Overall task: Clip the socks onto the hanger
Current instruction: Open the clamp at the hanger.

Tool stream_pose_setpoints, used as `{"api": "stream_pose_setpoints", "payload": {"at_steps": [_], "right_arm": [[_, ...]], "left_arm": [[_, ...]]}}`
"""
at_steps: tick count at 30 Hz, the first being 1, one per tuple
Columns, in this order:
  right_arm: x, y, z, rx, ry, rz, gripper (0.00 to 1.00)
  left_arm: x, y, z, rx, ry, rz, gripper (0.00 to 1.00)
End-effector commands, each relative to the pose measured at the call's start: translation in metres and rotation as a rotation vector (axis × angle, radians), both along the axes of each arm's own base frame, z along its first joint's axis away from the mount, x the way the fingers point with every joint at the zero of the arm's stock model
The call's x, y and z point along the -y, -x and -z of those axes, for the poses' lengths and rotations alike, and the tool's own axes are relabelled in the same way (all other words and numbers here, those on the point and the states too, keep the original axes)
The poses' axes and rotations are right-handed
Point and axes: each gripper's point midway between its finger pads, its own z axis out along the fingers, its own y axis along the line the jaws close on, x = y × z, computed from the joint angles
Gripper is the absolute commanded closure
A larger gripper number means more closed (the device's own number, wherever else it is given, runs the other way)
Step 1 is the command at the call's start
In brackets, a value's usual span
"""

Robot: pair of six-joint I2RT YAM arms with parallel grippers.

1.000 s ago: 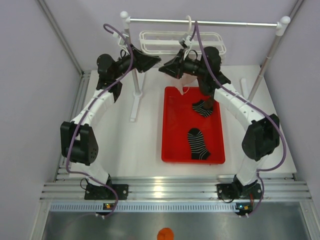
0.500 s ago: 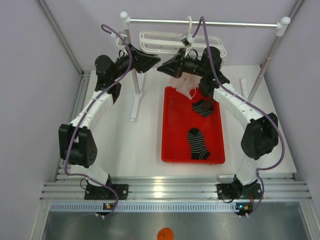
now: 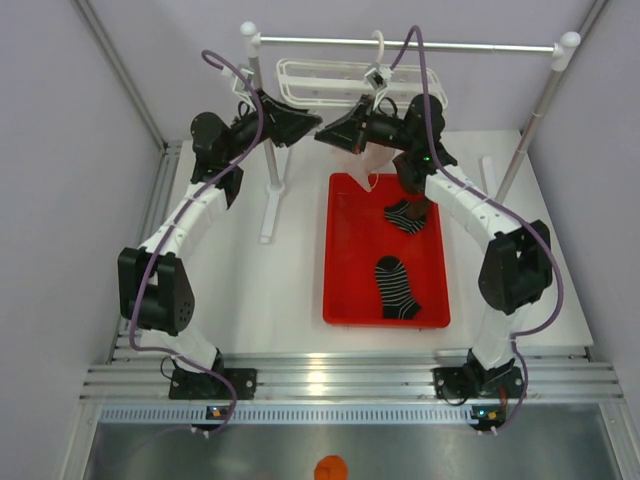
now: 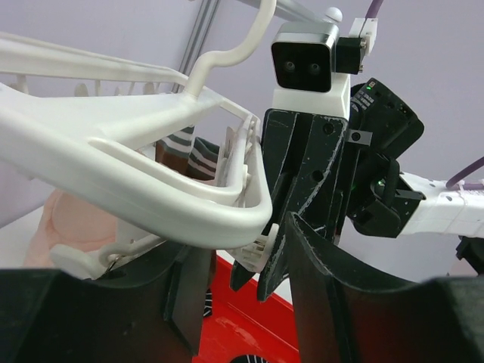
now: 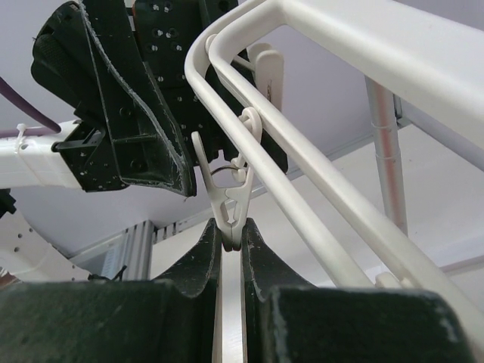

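Two socks [image 3: 397, 287] lie in the red tray [image 3: 335, 300] mid-frame; the hanger [image 3: 320, 85] hangs from the bar [image 3: 450, 46] at the top. The right gripper [image 5: 232, 242] is clamped on a dangling peg [image 5: 227, 197], and the left gripper [image 4: 238, 257] has its jaws apart at the hanger's corner.

White table [image 3: 270, 300] carries a red tray [image 3: 350, 290] and a white-posted stand [image 3: 272, 205].

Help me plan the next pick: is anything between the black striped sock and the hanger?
Nothing covers the black striped sock. Toward the hanger, the right arm crosses the tray's far end, and the left end effector and right end effector crowd the hanger's near edge.
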Motion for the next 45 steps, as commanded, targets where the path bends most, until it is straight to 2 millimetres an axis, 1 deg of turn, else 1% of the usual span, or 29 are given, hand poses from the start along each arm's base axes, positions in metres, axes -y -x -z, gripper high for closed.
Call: {"api": "stream_pose_setpoints", "payload": {"at_steps": [1, 3, 4, 6, 7, 10, 12, 14, 15, 16, 17, 18, 19, 20, 21, 24, 25, 29, 30, 34, 40, 41, 43, 45], "right_arm": [[0.007, -0.004, -0.018, 0.035, -0.045, 0.007, 1.00], [0.007, -0.003, -0.019, 0.035, -0.049, 0.001, 1.00], [0.008, -0.003, -0.017, 0.031, -0.046, 0.001, 1.00], [0.008, -0.001, -0.017, 0.035, -0.044, -0.007, 1.00], [0.008, -0.001, -0.015, 0.031, -0.042, -0.007, 1.00], [0.009, 0.000, -0.013, 0.032, -0.038, -0.009, 1.00], [0.010, 0.001, -0.011, 0.031, -0.034, -0.013, 1.00], [0.011, 0.001, -0.006, 0.028, -0.023, -0.015, 1.00], [0.011, 0.003, -0.007, 0.028, -0.019, -0.015, 0.93], [0.011, 0.002, -0.002, 0.012, -0.005, -0.015, 0.82], [0.012, 0.001, -0.001, 0.023, 0.003, -0.009, 0.70], [0.014, 0.002, -0.003, 0.027, 0.008, 0.001, 0.54], [0.016, 0.002, 0.001, 0.026, 0.016, 0.009, 0.50], [0.021, 0.002, -0.002, 0.049, 0.022, 0.032, 0.44], [0.022, 0.001, 0.000, 0.056, 0.030, 0.045, 0.42], [0.025, -0.003, 0.001, 0.084, 0.046, 0.073, 0.42], [0.026, -0.006, -0.005, 0.096, 0.041, 0.084, 0.41], [0.023, -0.015, -0.015, 0.104, 0.021, 0.107, 0.40], [0.022, -0.015, -0.020, 0.117, 0.009, 0.108, 0.40], [0.019, -0.014, -0.024, 0.126, -0.005, 0.105, 0.40], [0.012, -0.013, -0.024, 0.134, -0.004, 0.106, 0.41], [0.011, -0.015, -0.022, 0.139, 0.005, 0.110, 0.43], [0.010, -0.016, -0.024, 0.148, 0.004, 0.116, 0.46], [0.010, -0.018, -0.025, 0.150, 0.003, 0.122, 0.55]], "left_arm": [[-0.002, 0.016, -0.025, 0.082, 0.033, 0.008, 0.53], [-0.003, 0.016, -0.025, 0.079, 0.036, 0.005, 0.57], [-0.004, 0.015, -0.025, 0.077, 0.039, 0.000, 0.62], [-0.004, 0.013, -0.024, 0.067, 0.041, -0.002, 0.69], [-0.004, 0.013, -0.025, 0.067, 0.044, -0.006, 0.75], [-0.006, 0.010, -0.025, 0.059, 0.048, -0.013, 0.85], [-0.006, 0.009, -0.023, 0.048, 0.051, -0.017, 0.94], [-0.007, 0.008, -0.023, 0.044, 0.052, -0.021, 1.00], [-0.006, 0.008, -0.023, 0.041, 0.052, -0.021, 1.00], [-0.006, 0.008, -0.022, 0.038, 0.051, -0.019, 1.00], [-0.006, 0.008, -0.021, 0.034, 0.050, -0.016, 1.00], [-0.006, 0.007, -0.020, 0.028, 0.049, -0.019, 1.00], [-0.006, 0.007, -0.020, 0.027, 0.048, -0.016, 1.00], [-0.005, 0.008, -0.019, 0.024, 0.046, -0.012, 1.00], [-0.005, 0.008, -0.017, 0.020, 0.045, -0.008, 1.00], [-0.004, 0.008, -0.015, 0.018, 0.039, 0.000, 1.00], [-0.004, 0.008, -0.015, 0.023, 0.036, -0.003, 1.00], [-0.004, 0.007, -0.013, 0.024, 0.026, -0.002, 1.00], [-0.003, 0.007, -0.013, 0.024, 0.024, 0.001, 1.00], [-0.003, 0.006, -0.013, 0.018, 0.021, 0.002, 1.00], [-0.001, 0.006, -0.010, 0.014, 0.013, 0.017, 1.00], [-0.001, 0.007, -0.010, 0.014, 0.012, 0.020, 1.00], [0.000, 0.008, -0.011, 0.017, 0.011, 0.024, 1.00], [0.001, 0.008, -0.010, 0.016, 0.008, 0.029, 1.00]]}}
